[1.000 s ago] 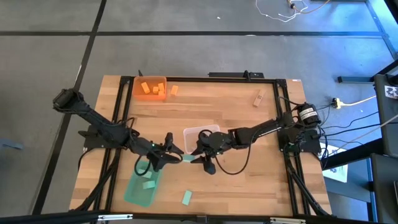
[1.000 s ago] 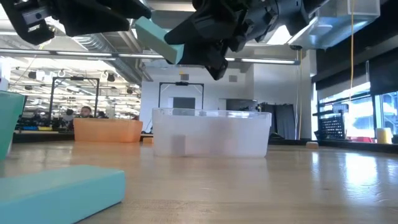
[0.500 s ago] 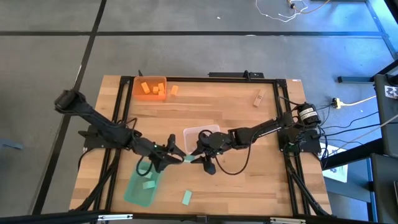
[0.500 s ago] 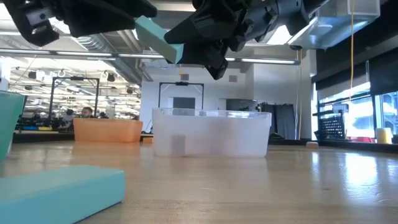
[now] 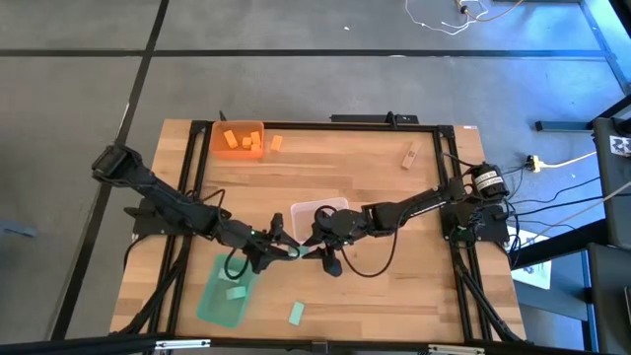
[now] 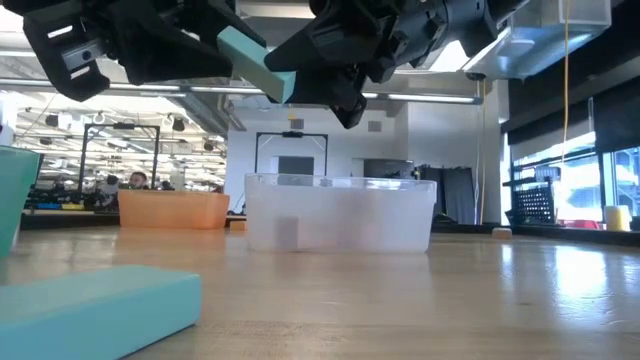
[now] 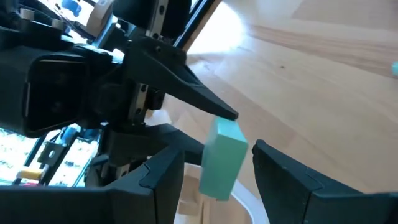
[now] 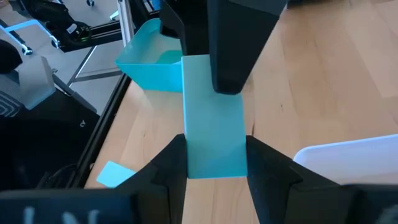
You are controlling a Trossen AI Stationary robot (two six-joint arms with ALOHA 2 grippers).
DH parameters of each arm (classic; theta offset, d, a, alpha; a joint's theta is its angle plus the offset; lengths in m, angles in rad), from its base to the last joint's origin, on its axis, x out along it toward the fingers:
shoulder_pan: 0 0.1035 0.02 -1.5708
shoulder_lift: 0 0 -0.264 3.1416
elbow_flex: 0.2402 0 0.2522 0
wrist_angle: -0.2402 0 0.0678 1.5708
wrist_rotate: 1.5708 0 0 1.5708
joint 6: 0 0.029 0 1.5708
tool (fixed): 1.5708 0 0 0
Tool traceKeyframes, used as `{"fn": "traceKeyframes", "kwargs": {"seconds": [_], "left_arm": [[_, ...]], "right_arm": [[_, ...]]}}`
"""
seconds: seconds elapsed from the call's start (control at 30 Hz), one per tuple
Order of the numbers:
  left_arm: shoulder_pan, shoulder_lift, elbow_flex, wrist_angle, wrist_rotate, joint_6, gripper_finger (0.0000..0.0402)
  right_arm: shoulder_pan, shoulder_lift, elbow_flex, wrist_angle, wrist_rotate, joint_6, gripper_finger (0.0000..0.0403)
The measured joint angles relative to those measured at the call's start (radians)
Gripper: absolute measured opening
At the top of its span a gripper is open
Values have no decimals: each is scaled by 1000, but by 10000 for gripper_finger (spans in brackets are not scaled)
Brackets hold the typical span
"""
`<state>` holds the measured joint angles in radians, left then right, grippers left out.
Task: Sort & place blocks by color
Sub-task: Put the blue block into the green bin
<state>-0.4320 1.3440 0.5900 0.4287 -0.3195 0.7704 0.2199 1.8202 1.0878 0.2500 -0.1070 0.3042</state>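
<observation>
Left gripper (image 5: 281, 244), fingers apart, has crept in around the small mint-green rectangular block (image 5: 299, 250) clamped by the right gripper (image 5: 314, 247) just beside the clear plastic bin (image 5: 317, 211), so a handover looks imminent.

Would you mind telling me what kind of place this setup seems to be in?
Probably a large robotics lab or workshop: the wooden table stands on a bare concrete floor, loose cables trail beside it, and the low view shows a long open hall of equipment racks under ceiling lights.
</observation>
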Motion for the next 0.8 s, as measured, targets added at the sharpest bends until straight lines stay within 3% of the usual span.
{"fn": "traceKeyframes", "kwargs": {"seconds": [0.23,0.57,0.8], "left_arm": [[0,4,0,22,-7,-38,162],[-2,5,0,11,10,-38,58],[-1,5,0,9,26,-66,57]], "right_arm": [[0,0,0,0,0,0,130],[0,0,0,3,-13,8,129],[1,0,0,3,-5,7,138]]}}
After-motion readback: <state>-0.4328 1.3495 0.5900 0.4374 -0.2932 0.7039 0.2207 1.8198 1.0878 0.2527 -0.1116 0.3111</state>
